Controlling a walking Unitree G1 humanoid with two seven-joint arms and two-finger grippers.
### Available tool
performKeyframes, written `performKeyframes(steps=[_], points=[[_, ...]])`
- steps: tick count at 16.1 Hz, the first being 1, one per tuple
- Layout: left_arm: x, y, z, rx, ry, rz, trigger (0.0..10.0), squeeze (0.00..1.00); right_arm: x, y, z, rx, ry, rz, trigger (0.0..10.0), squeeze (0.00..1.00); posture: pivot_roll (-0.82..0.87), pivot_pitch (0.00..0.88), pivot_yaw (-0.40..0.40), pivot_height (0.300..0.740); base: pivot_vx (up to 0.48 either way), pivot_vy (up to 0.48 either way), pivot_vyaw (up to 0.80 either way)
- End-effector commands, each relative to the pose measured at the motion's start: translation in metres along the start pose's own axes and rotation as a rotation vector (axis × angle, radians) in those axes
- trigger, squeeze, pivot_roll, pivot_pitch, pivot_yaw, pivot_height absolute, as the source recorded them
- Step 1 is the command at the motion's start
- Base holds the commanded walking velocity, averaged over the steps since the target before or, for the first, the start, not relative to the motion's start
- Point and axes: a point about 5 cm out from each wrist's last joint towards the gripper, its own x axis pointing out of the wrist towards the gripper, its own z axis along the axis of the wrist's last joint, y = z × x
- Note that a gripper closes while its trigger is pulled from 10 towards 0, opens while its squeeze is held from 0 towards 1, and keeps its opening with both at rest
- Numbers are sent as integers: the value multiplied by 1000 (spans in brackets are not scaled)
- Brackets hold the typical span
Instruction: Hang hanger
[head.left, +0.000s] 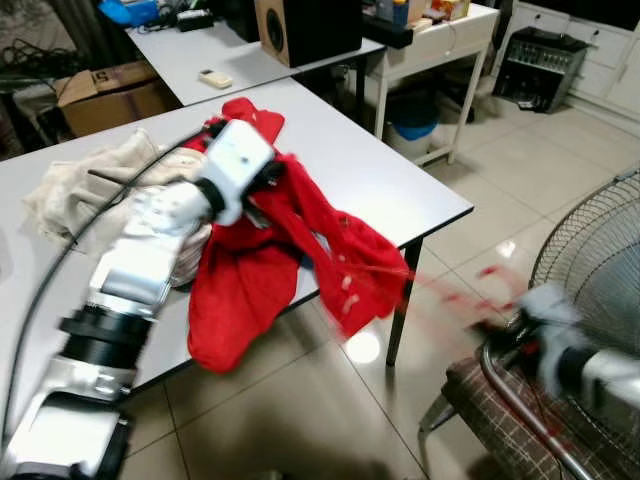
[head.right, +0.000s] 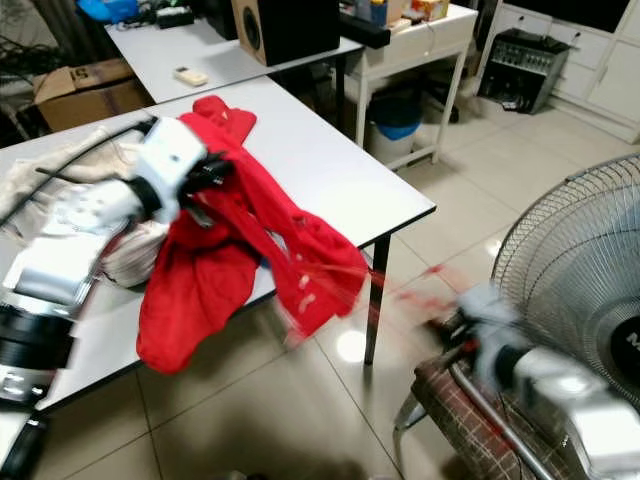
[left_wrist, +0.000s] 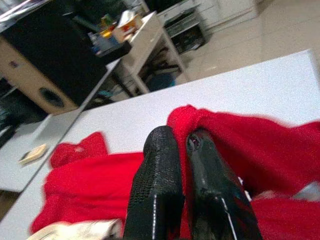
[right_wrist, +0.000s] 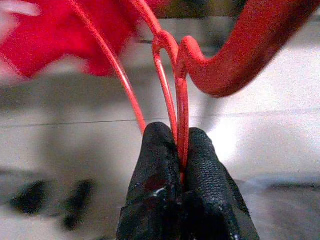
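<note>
Off the tabletop's (head.left: 400, 170) near edge, your right tool (right_wrist: 179, 150) pinches the hanger (right_wrist: 172, 85); left tool (left_wrist: 182, 150) clamps the shirt (head.left: 260, 260), probably to put it on the hanger.

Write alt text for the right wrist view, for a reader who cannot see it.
Close up, the right gripper has its two black fingers pinched shut on the thin wires of a red hanger, whose thicker curved part arcs toward the upper right. Red cloth shows blurred behind it, above a pale, out-of-focus floor.
</note>
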Motion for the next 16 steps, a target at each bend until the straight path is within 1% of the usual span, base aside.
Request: performKeyframes(steps=[1, 2, 3, 4, 5, 6, 7, 8, 9, 10, 11, 12, 13, 15, 16], points=[[-7, 19, 4, 29, -10, 61, 0, 0, -8, -20, 15, -48, -56, -137, 10000, 0, -217, 24, 62, 740, 0, 0, 0], [-17, 33, 1, 87, 1, 71, 0, 0, -23, -31, 70, -68, -293, -229, 10000, 0, -213, 20, 49, 740, 0, 0, 0], [-19, 30, -2, 99, 6, 44, 0, 0, -27, -26, 87, -79, -353, -198, 10000, 0, -212, 19, 47, 740, 0, 0, 0], [-21, 17, -13, 89, 32, -11, 0, 0, -27, -9, 102, -128, -392, -96, 10000, 0, -208, 17, 37, 740, 0, 0, 0], [-19, -4, -23, 48, 48, -59, 0, 0, -20, 9, 105, -158, -404, 1, 10000, 0, -207, 16, 32, 740, 0, 0, 0], [-17, -13, -25, 23, 46, -67, 0, 0, -18, 18, 105, -166, -405, 40, 10000, 0, -207, 16, 32, 740, 0, 0, 0], [-12, -28, -29, -25, 39, -63, 0, 0, -18, 34, 104, -193, -416, 119, 10000, 0, -206, 15, 29, 740, 0, 0, 0], [-3, -39, -32, -106, 28, -24, 0, 0, -26, 49, 106, -185, -458, 230, 10000, 0, -209, 15, 30, 740, 0, 0, 0], [-1, -42, -33, -135, 27, -10, 0, 0, -30, 53, 107, -171, -470, 272, 10000, 0, -212, 16, 33, 740, 0, 0, 0], [7, -41, -34, -212, 28, 37, 0, 0, -40, 66, 103, -146, -460, 387, 10000, 0, -215, 16, 36, 740, 0, 0, 0], [11, -36, -34, -219, 36, 66, 0, 0, -41, 69, 97, -132, -416, 430, 10000, 0, -218, 16, 40, 740, 0, 0, 0], [15, -28, -30, -210, 36, 95, 0, 0, -42, 70, 86, -129, -348, 447, 10000, 0, -220, 16, 45, 740, 0, 0, 0], [17, -19, -24, -195, 22, 126, 0, 0, -43, 71, 80, -116, -316, 453, 10000, 0, -223, 16, 52, 740, 0, 0, 0], [19, -8, -11, -144, -10, 131, 0, 0, -46, 75, 72, -88, -264, 490, 10000, 0, -226, 16, 62, 740, 0, 0, 0], [19, -6, -8, -122, -17, 124, 0, 0, -47, 76, 69, -84, -239, 498, 10000, 0, -226, 16, 62, 740, 0, 0, 0]])
